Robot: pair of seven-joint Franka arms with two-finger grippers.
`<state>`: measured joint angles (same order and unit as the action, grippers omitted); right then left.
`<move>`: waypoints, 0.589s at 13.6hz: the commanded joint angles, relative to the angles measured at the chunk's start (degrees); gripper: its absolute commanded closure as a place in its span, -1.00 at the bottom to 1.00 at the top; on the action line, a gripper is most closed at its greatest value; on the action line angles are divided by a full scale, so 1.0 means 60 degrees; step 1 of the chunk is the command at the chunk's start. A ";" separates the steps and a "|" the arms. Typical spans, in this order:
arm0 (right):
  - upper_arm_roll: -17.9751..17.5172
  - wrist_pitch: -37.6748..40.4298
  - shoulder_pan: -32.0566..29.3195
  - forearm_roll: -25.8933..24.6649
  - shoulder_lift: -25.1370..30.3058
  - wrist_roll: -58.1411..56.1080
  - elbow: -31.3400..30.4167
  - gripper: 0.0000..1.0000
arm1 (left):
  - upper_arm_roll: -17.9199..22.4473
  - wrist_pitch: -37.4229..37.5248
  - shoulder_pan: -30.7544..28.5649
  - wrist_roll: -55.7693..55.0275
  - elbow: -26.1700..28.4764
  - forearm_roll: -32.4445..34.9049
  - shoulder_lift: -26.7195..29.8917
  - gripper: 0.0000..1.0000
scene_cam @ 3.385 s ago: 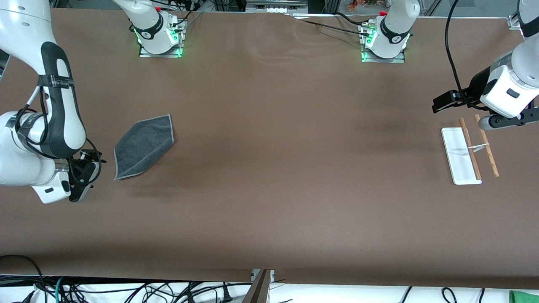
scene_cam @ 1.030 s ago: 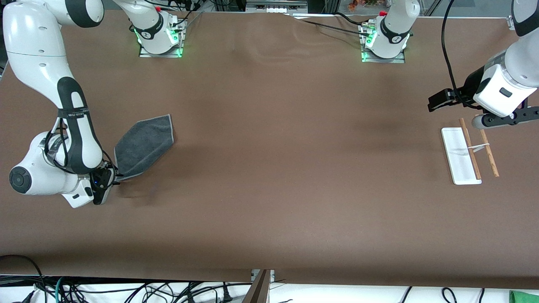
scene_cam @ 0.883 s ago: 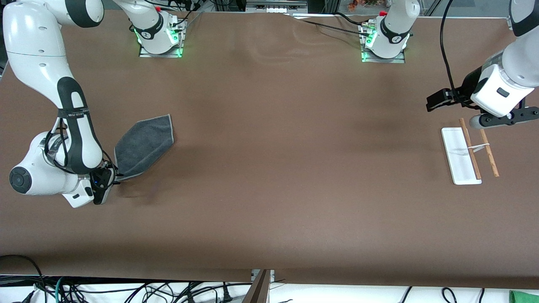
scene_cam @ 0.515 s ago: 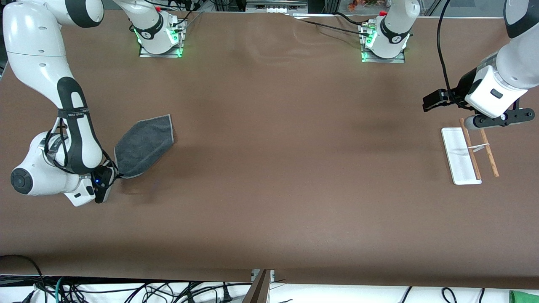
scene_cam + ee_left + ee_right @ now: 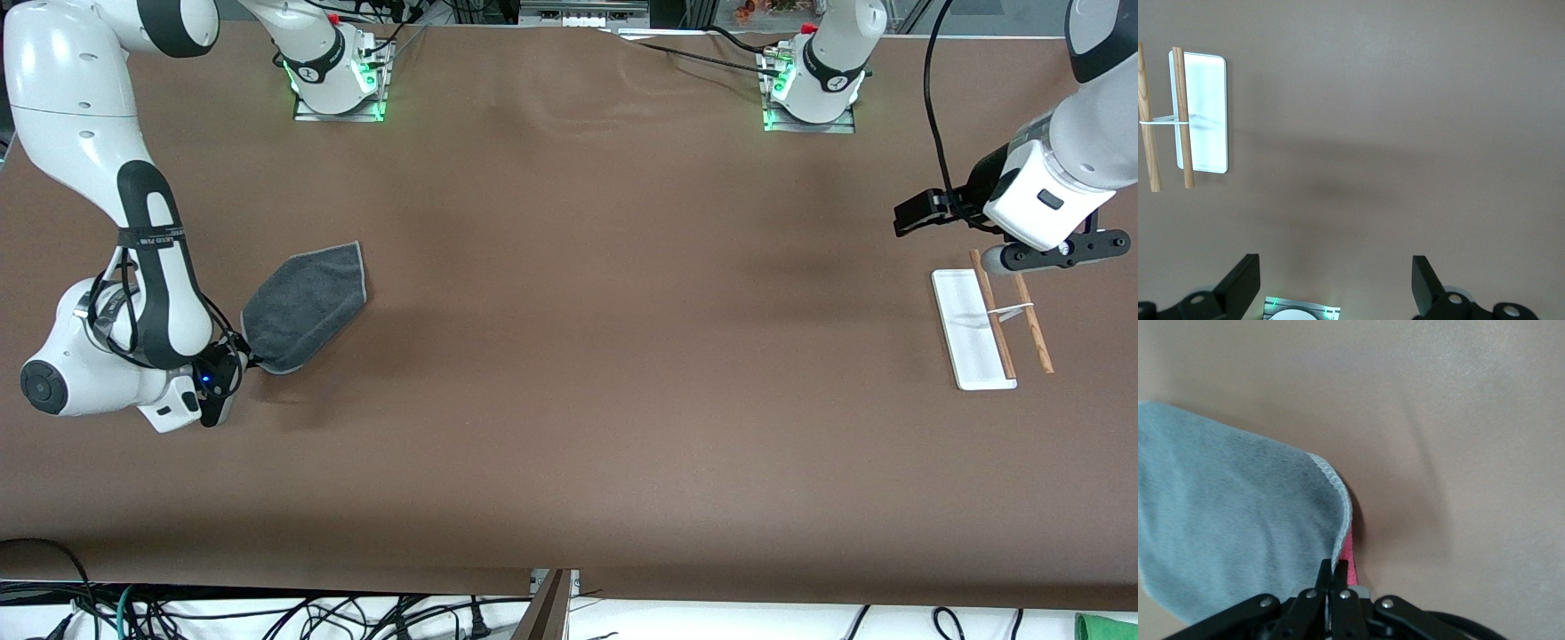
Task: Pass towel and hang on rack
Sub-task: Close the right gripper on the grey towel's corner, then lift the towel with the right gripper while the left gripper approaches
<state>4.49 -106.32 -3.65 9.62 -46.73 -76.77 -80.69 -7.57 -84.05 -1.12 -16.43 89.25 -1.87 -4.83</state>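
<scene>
In the front view we see the small dark grey terry towel (image 5: pixel 307 304) lying on the brown worktop (image 5: pixel 569 356) near the right arm's end, its pointed corner pinched in the right claw (image 5: pixel 242 360). The white-based rack with two wooden rods (image 5: pixel 989 322) stands near the left arm's end, the left claw (image 5: pixel 1053 252) over it.

In the left wrist view we see the left claw (image 5: pixel 1335 283) spread apart.

In the right wrist view we see the right claw (image 5: pixel 1331 577) clamped on the towel's edge.

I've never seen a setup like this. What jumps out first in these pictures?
The right gripper pinches the pointed corner of a dark grey towel lying toward the right arm's end of the table. At the left arm's end, the left gripper hangs open by a small white rack with two wooden rods.
</scene>
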 commanded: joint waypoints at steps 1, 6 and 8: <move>-0.0133 0.0828 0.0022 0.0052 0.0433 0.1027 0.0060 1.00 | -0.0012 0.0297 -0.0004 -0.0030 -0.0300 -0.0011 -0.0118 -1.00; -0.0162 0.1941 0.0476 0.0052 0.1151 0.2275 0.0075 1.00 | -0.0026 0.0297 0.0011 -0.0030 -0.0300 -0.0011 -0.0118 -1.00; -0.0177 0.2410 0.0739 0.0081 0.1575 0.2627 0.0075 1.00 | -0.0012 0.0268 0.0011 -0.0030 -0.0300 -0.0011 -0.0118 -1.00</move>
<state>3.68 -94.67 -0.25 9.62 -40.22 -63.25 -79.77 -7.60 -83.61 -1.13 -16.43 89.25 -1.87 -4.87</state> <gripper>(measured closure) 0.982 0.000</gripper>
